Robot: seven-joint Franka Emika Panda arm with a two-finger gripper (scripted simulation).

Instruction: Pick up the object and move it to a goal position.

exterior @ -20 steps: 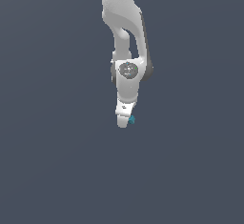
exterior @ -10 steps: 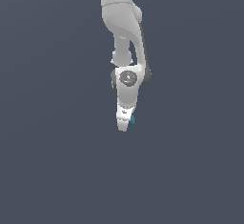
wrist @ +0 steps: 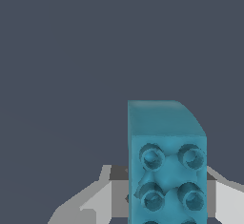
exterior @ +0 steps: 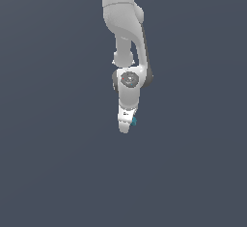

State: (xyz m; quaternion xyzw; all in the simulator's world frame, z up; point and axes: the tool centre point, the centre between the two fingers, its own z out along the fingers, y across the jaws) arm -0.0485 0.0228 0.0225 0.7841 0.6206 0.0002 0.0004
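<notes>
We've got the teal brick (wrist: 167, 170) clamped between the fingers of the gripper (exterior: 126, 124). In the wrist view a grey finger (wrist: 102, 197) sits on one side of it and a lighter one (wrist: 228, 201) on the other, both hard against its flanks. In the exterior view only a sliver of the brick (exterior: 134, 121) pokes out on the gripper's right-hand side, so the arm (exterior: 126, 37) hides most of it.

No goal marker shows in either view, so we can't judge how far the carry has left to go.

Risks as we see them:
- The brick looks off-centre in the jaws, shifted toward one finger. We expect a torque on it during any fast swing; it could rotate in the grip.
- We can't tell the grip depth. If only the lower part is pinched, a hard stop could flick it out.
- The side walls look smooth and one corner is rounded. Little for the pads to bite on, so slip is plausible.
- The floor (exterior: 58, 173) is plain with no cues; height above it is unclear. A drop from here may bounce the brick out of reach.
</notes>
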